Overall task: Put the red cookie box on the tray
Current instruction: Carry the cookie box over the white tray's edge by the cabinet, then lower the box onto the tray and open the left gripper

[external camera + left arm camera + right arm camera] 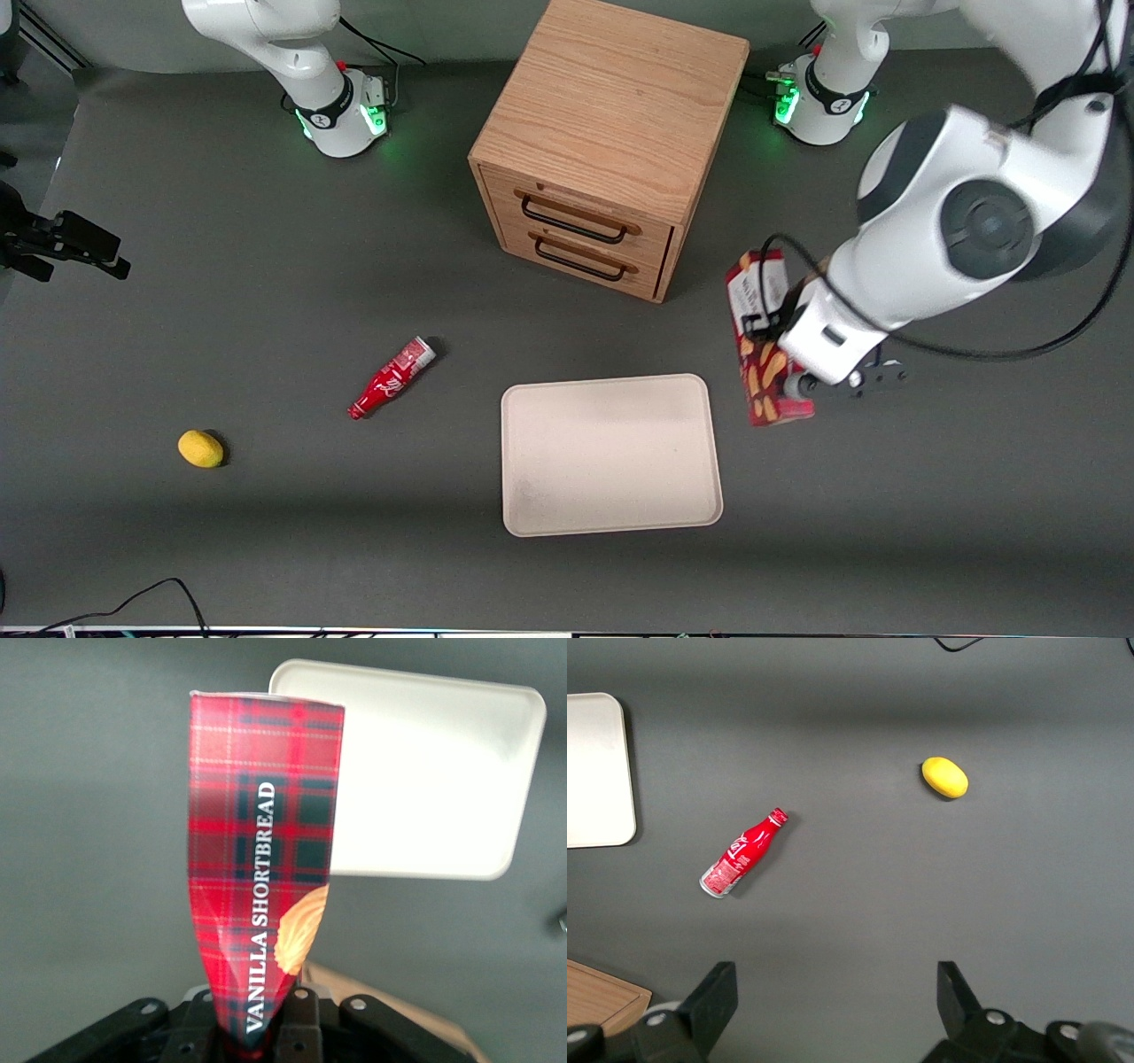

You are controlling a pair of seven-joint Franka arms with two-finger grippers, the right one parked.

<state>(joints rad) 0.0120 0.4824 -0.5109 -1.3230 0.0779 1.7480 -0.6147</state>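
The end effector (257, 1036) gripped the red cookie box (764, 341) around its middle, just beside the tray (611, 523) toward the working arm's end of the table; a level carry over the tray's middle would suit the release.

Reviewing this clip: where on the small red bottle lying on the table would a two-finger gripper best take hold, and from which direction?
Across the body of the red bottle, coming straight down from above. It lies on its side on the table, so its round flanks are open to fingers straddling its long axis; the neck is thinner and off balance. The gripper is currently shut on the red cookie box, beside the tray.
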